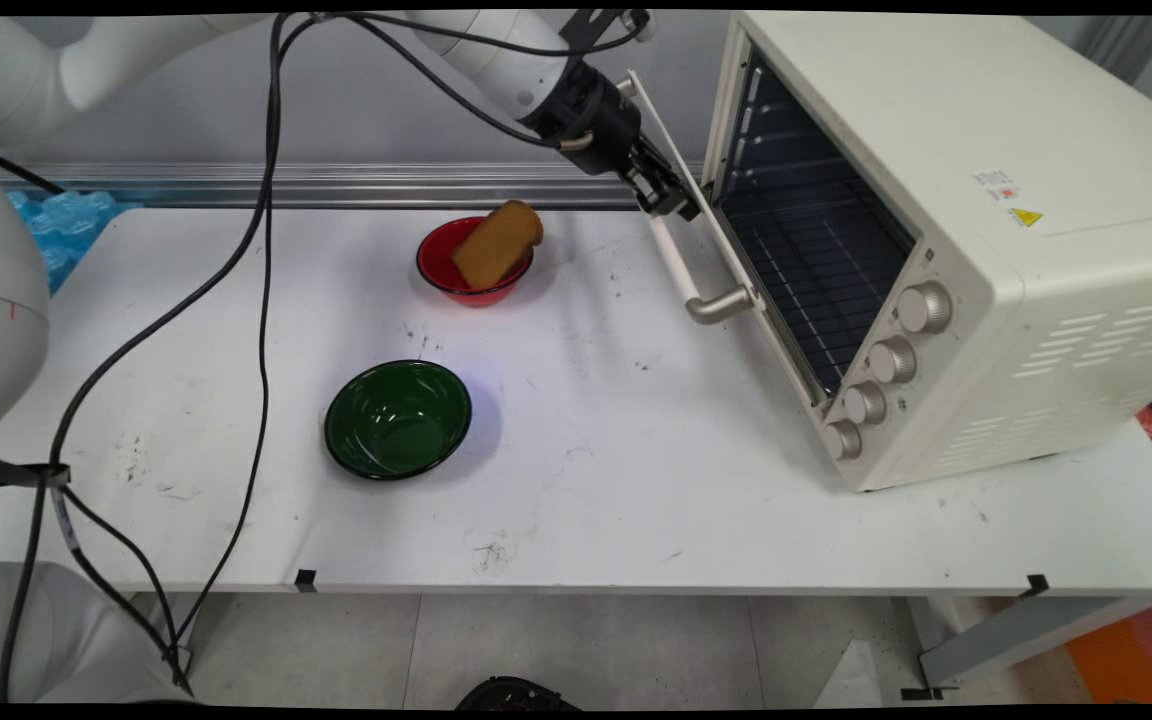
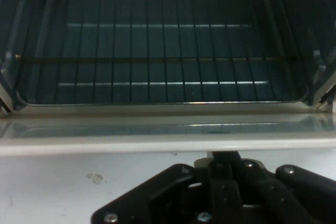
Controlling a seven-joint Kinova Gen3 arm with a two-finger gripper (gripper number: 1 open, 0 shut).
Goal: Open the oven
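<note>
Gripper (image 1: 674, 195) is up at the oven door (image 1: 681, 185), w/ jaws touching it; can't tell if open. Oven (image 1: 946, 240) is on the counter's (image 1: 636, 480) right. Red bowl (image 1: 436, 265) w/ bread (image 1: 498, 243), green bowl (image 1: 397, 418) near.

cream oven (image 1: 986, 200) | red bowl (image 1: 441, 268) | green bowl (image 1: 397, 418) | brown bread (image 1: 498, 243)

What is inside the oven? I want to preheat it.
Only a bare wire rack shows inside the oven, with nothing on it. The space under the rack is mostly visible.
</note>
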